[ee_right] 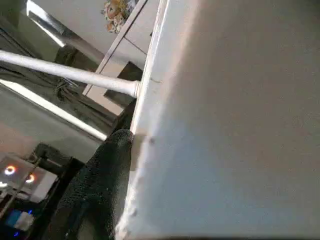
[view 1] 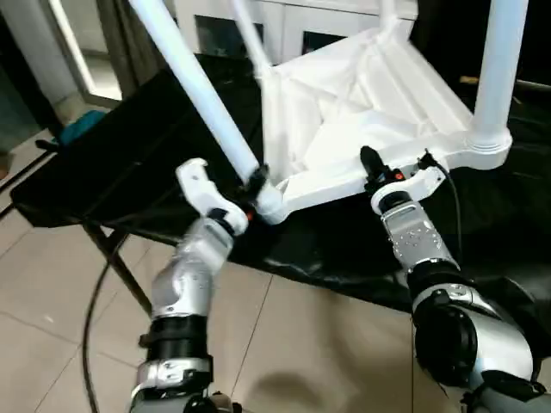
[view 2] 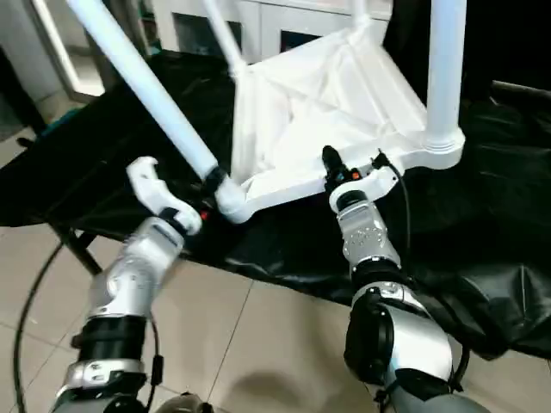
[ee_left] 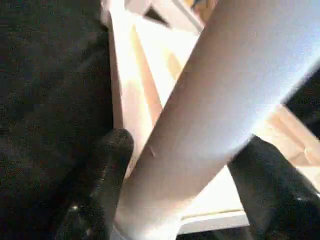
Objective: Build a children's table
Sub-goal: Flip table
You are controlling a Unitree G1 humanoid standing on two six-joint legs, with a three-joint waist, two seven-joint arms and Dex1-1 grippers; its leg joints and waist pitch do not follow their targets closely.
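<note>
On black cloth (view 1: 103,163), 1 tabletop (view 1: 362,103), 4 legs (view 1: 200,95)

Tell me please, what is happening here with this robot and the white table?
The robot is putting together a children's table. The white tabletop lies upside down on a surface covered in black cloth. The left gripper has its fingers on either side of a tilted leg at the near corner socket. The right gripper is at the tabletop's near edge. Another leg already stands upright in its socket.
</note>
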